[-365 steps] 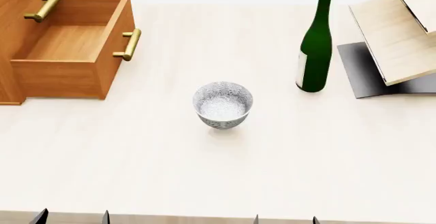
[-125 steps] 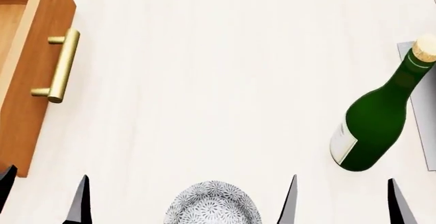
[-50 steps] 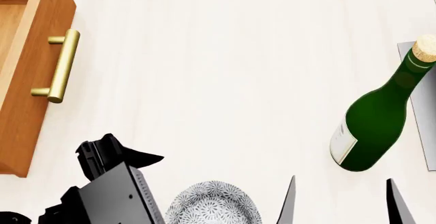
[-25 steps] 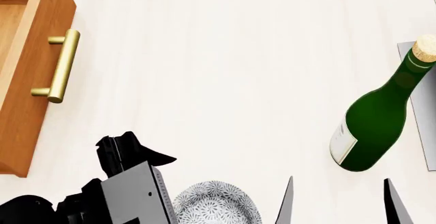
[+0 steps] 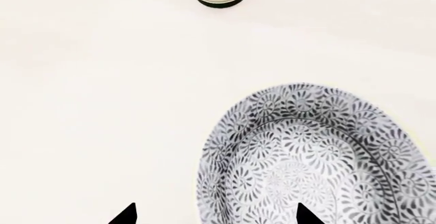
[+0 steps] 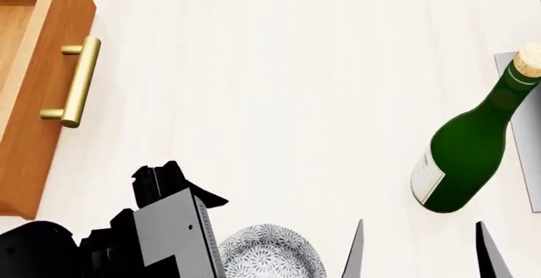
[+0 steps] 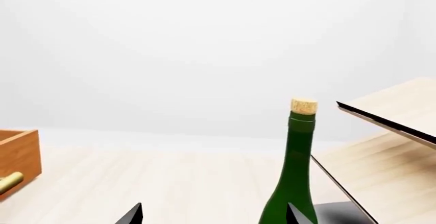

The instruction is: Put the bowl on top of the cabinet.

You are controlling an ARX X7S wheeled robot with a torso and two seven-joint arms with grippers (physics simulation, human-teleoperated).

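The bowl (image 6: 272,254), white with a grey-blue pattern, stands on the table at the head view's lower edge. From above, the left wrist view shows the bowl (image 5: 320,157) large. My left gripper (image 5: 216,216) is open, with one tip over the bowl's inside and the other over bare table. The bowl's rim lies between them. My left arm (image 6: 173,233) rises just left of the bowl. My right gripper (image 6: 419,252) is open and empty, to the bowl's right. Of the cabinet, only an open drawer (image 6: 38,94) with a brass handle (image 6: 78,82) shows; its top is out of view.
A green corked bottle (image 6: 465,154) stands on the table at the right, straight ahead of the right gripper (image 7: 214,216) as the bottle (image 7: 294,178). Behind it is a pale slanted rack (image 7: 388,147) on a dark base (image 6: 528,132).
My left arm came into the head view from the lower left and moved up and right, closer to the bowl. The bowl, bottle and right gripper stay put.
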